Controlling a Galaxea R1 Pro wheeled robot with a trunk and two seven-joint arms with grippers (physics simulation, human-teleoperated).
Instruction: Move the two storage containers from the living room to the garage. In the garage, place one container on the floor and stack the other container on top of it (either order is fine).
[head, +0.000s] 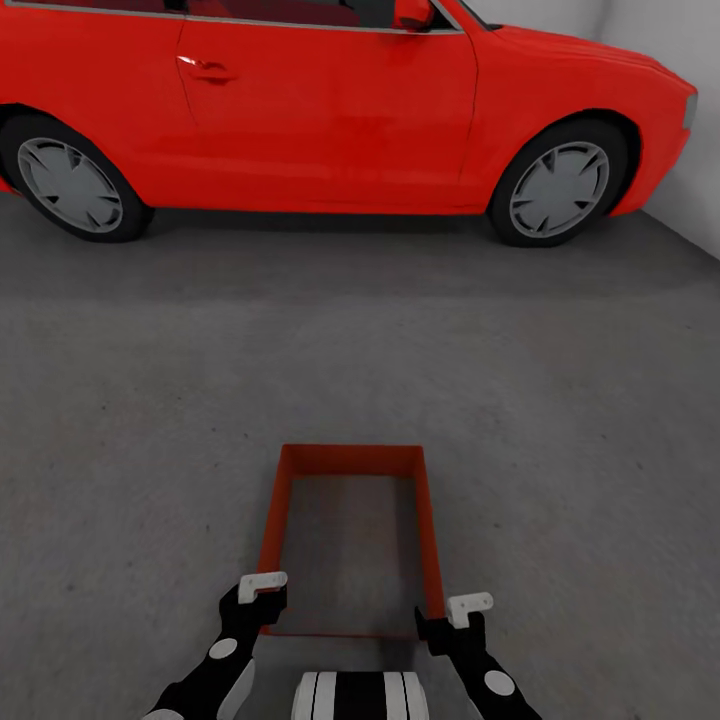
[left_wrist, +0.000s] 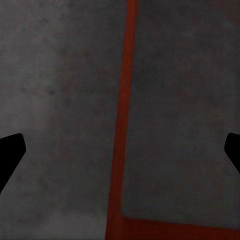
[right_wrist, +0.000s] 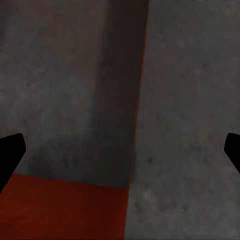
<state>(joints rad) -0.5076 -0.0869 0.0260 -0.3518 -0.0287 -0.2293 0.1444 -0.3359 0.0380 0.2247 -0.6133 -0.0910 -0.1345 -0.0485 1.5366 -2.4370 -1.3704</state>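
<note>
Your storage container (head: 352, 462) sits on the grey concrete floor (head: 150, 400); left pincer (head: 262, 592) and right pincer (head: 455, 615) both spread, straddling its side walls beside the red car (head: 330, 100).

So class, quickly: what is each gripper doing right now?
Left gripper: open, astride the storage container's left wall.
Right gripper: open, astride its right wall.

A storage container (head: 350, 540) sits on the garage floor (head: 150, 400) near the robot, the left gripper (head: 262, 590) at its near-left corner, the right gripper (head: 462, 612) at its near-right corner. A car (head: 330, 100) stands far behind, against the right wall (head: 690, 60).
</note>
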